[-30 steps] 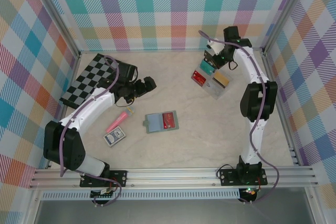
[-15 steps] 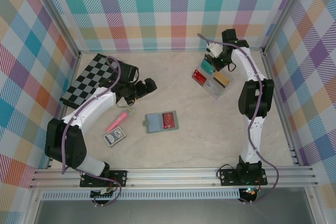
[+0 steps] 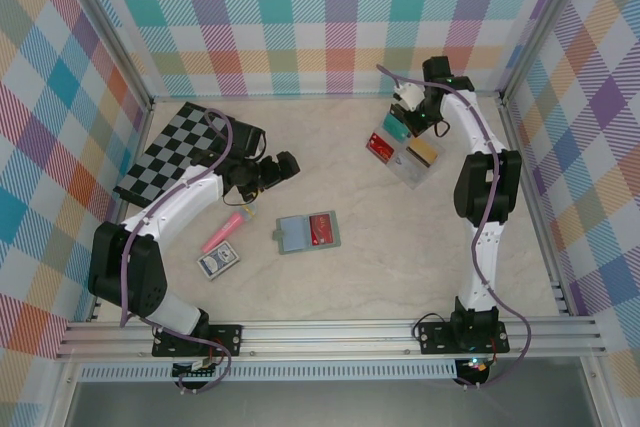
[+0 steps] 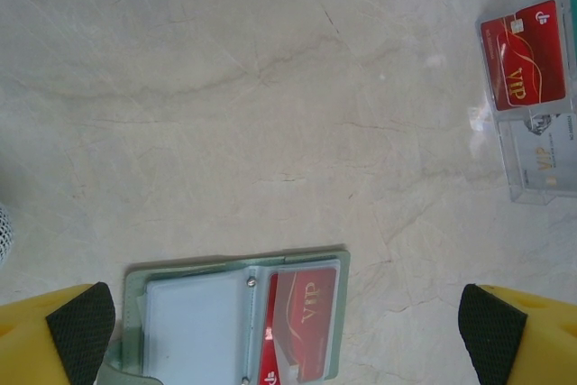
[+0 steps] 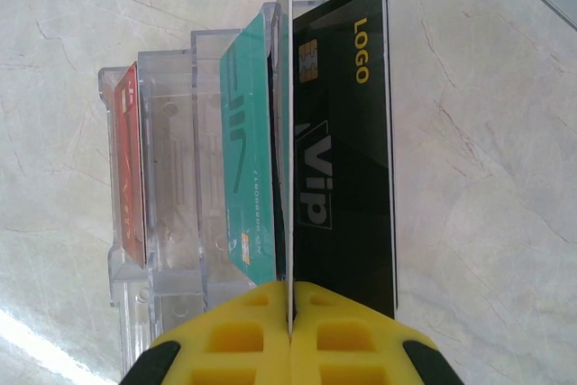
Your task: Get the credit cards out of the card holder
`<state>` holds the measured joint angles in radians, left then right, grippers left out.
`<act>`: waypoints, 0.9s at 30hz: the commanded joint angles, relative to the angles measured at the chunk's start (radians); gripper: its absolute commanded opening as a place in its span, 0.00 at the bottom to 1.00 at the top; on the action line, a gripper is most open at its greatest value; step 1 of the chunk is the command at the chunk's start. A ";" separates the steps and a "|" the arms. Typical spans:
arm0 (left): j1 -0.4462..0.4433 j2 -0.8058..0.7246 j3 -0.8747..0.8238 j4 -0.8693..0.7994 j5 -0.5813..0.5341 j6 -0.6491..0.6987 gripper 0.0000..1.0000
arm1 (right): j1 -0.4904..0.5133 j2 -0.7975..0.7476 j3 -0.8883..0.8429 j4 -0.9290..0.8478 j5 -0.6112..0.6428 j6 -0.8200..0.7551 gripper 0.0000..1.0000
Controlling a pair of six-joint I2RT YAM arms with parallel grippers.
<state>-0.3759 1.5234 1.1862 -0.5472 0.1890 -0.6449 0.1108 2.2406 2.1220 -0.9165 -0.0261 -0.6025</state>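
Small grey-green soft bifold card holder lies open and flat on the pale marbled table, just below frame centre. One red plastic credit card sits in its right half; the left half looks empty.

Up and left of it hangs the left gripper, jaws spread wide, nothing between them.

Farther back, upper right, a clear plastic compartment tray holds a second red card, a teal card and a black "VIP" card. Above it the right gripper is clamped on a thin edge-on card, colour not readable.

Judgement: this card is being dropped into the tray. Next: lower it into a free slot and release, then fetch the red credit card, likely with the holder pinned.
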 commanded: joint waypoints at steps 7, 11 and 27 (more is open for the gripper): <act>0.021 0.015 -0.005 -0.002 0.020 0.025 1.00 | -0.013 0.027 0.020 -0.079 -0.021 0.033 0.00; 0.022 0.014 -0.007 -0.008 0.021 0.027 1.00 | -0.013 0.034 0.034 -0.081 -0.040 0.042 0.00; 0.023 -0.002 -0.012 -0.011 0.014 0.019 1.00 | -0.012 -0.020 0.119 -0.076 -0.055 0.139 0.27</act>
<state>-0.3695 1.5307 1.1851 -0.5476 0.1932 -0.6346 0.1043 2.2513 2.2116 -0.9817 -0.0612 -0.5049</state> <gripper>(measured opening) 0.999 0.261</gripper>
